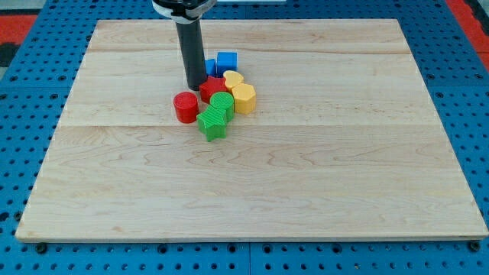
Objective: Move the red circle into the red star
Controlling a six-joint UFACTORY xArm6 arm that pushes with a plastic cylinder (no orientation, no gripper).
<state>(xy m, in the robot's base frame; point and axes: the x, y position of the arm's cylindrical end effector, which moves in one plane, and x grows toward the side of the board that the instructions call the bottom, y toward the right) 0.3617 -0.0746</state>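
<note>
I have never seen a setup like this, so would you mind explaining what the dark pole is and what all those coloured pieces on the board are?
There is one picture, from a single camera looking down at a slant on a wooden board that lies on a blue perforated base. The dark pole is a robot arm's rod; it has no claw and holds nothing. It only pushes pieces by sliding my tip along the board.

The pieces sit in one tight cluster near the view's top. The red circle is at the cluster's left, just below and left of my tip. The red star is right beside my tip, partly hidden. Around it are two green blocks, two yellow blocks and two blue blocks.
</note>
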